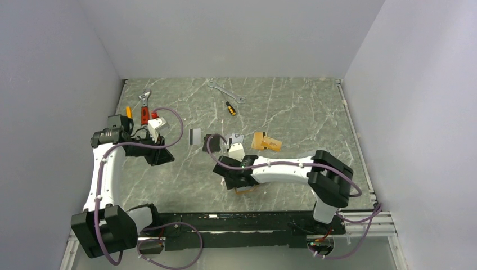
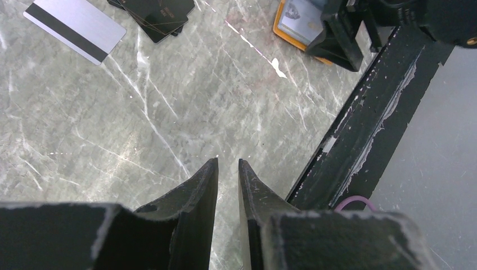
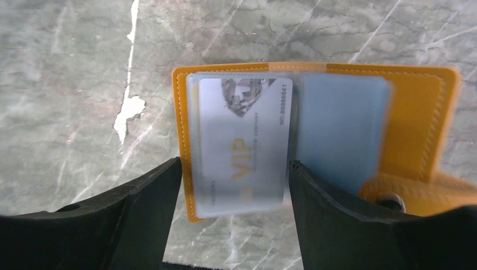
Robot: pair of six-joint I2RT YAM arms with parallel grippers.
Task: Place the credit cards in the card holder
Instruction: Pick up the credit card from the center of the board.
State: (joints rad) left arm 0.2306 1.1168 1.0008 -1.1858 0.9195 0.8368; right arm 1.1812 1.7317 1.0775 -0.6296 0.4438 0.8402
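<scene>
Card holder (image 3: 416, 112): lying open on the desk (image 3: 67, 84) near the front edge, directly beneath the right claw, orange lining facing up.
Holder axis: long side running left to right across the right wrist view, with the snap tab (image 3: 388, 197) pointing to the lower right corner.
VIP card (image 3: 242, 140): sitting inside the clear sleeve (image 3: 337, 124) on the holder's left half. Its long axis is crossing the holder's and running in line with the fingers, lettering reading sideways.
Right claw (image 3: 235, 162): straddling the sleeved card with jaws standing wide, one at each long edge. Pinching or merely flanking, cannot tell.
Left claw (image 2: 228, 162): hovering above bare desk well to the left, jaws nearly together with only a slit showing, holding nothing.
Loose cards: striped silver card (image 2: 73, 22) and dark cards (image 2: 154, 14) lying flat farther back; orange-tan cards (image 1: 265, 142) resting beyond the holder to the right.
Risk, bowing: squeezing the card's edges is likely to buckle card and sleeve together.
Risk, dragging: nothing is pinning the holder, so pulling away is likely to slide or lift it.
Risk, unseating: snagging the sleeve could be drawing the card back out.
</scene>
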